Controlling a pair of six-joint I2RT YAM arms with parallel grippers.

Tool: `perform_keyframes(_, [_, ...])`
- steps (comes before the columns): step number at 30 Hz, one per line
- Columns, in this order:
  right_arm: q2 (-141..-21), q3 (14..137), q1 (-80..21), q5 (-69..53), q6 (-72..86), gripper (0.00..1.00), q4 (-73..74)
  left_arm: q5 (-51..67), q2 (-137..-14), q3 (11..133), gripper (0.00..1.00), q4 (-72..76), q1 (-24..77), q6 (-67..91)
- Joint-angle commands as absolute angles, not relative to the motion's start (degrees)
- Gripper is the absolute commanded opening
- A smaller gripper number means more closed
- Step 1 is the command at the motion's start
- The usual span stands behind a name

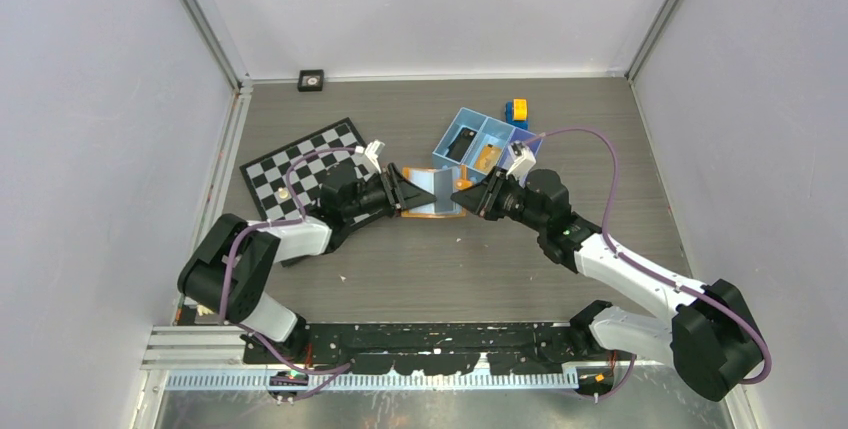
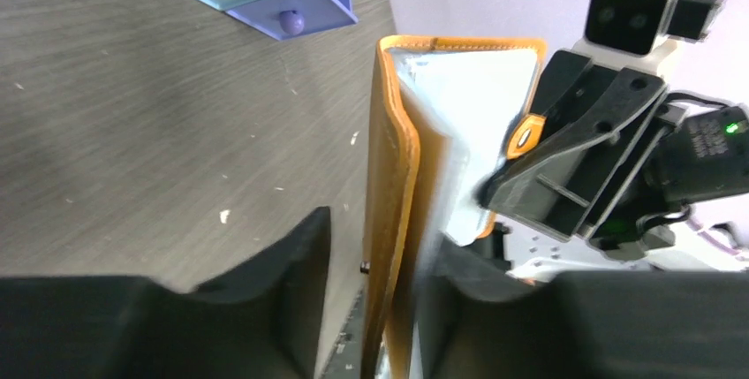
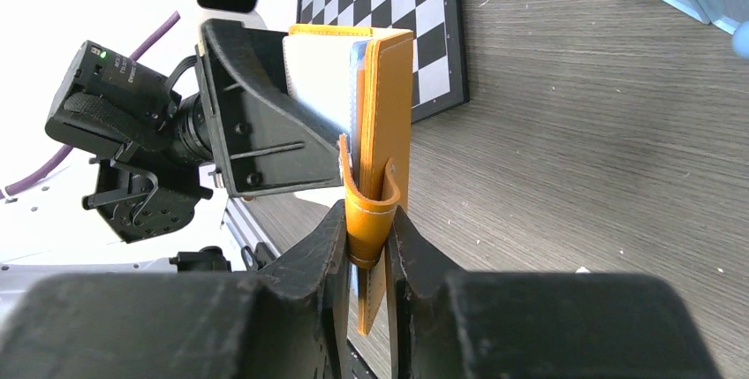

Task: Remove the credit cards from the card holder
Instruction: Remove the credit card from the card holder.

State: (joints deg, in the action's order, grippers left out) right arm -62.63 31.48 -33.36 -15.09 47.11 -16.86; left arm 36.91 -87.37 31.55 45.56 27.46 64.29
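Card holder [image 1: 432, 199], orange and flat, is held in the air over the middle of the tabletop [image 1: 450, 259], stretched between the two arms, with the left fingers [image 2: 283, 273] at its left end and the right fingers [image 3: 309, 264] at its right end. It is clear of the tabletop. It is just near of the blue tray [image 1: 452, 134] and just right of the checkerboard [image 1: 305, 164]. The right fingers are clenched on the holder's end, one on each side of the orange cover, with the small closing tab [image 3: 366, 220] looped between them. From the left wrist, the left fingers stand on either side of the other end. A strip of tabletop shows between one finger and the orange cover, and the other finger is blurred against the pale sleeves [image 2: 468, 123], so I cannot tell whether they are grasping it or merely straddling it. From the right wrist, one left finger lies flat against the pale sleeve side, and a thin blue edge shows between the sleeves and the cover. A yellow-and-blue block [image 1: 517, 111] sits just far of the tray's right end. A small round thing [image 1: 284, 192] rests on the checkerboard, and a small black square thing [image 1: 311, 80] lies at the far wall.
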Motion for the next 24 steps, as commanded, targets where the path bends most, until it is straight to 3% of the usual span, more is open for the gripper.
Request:
perform_keyframes(1, [-62.2, 32.1, -33.4, -16.6, 47.4, 0.00, -21.9, 36.6, -83.1, 31.4, 0.52, 45.1, 27.2, 61.6])
perform_keyframes(4, [-62.5, 31.9, -33.4, -18.0, 48.0, 0.00, -23.3, 36.6, -82.1, 30.9, 0.66, 45.1, 27.3, 61.1])
perform_keyframes(9, [-62.4, 31.3, -33.3, -19.7, 48.9, 0.00, -25.5, 37.3, -81.5, 31.1, 0.67, 46.2, 28.4, 60.2])
perform_keyframes(13, [-63.0, 31.1, -33.2, -22.1, 50.0, 0.01, -28.1, 38.0, -81.7, 31.6, 0.46, 46.7, 28.7, 60.0])
perform_keyframes(18, [-63.1, 30.9, -33.1, -22.6, 50.3, 0.05, -28.9, 37.5, -80.9, 30.9, 0.07, 48.6, 28.6, 60.7])
perform_keyframes(20, [-62.4, 30.6, -32.8, -22.0, 50.2, 0.16, -28.6, 36.8, -80.3, 30.7, 0.00, 47.3, 28.6, 60.3])
perform_keyframes(23, [-60.9, 30.0, -32.6, -20.4, 50.0, 0.34, -27.8, 36.1, -79.8, 30.5, 0.00, 46.5, 28.2, 60.3])
perform_keyframes(24, [-60.4, 29.7, -32.6, -19.9, 49.8, 0.36, -27.6, 36.1, -79.8, 30.4, 0.00, 46.6, 28.1, 60.4])
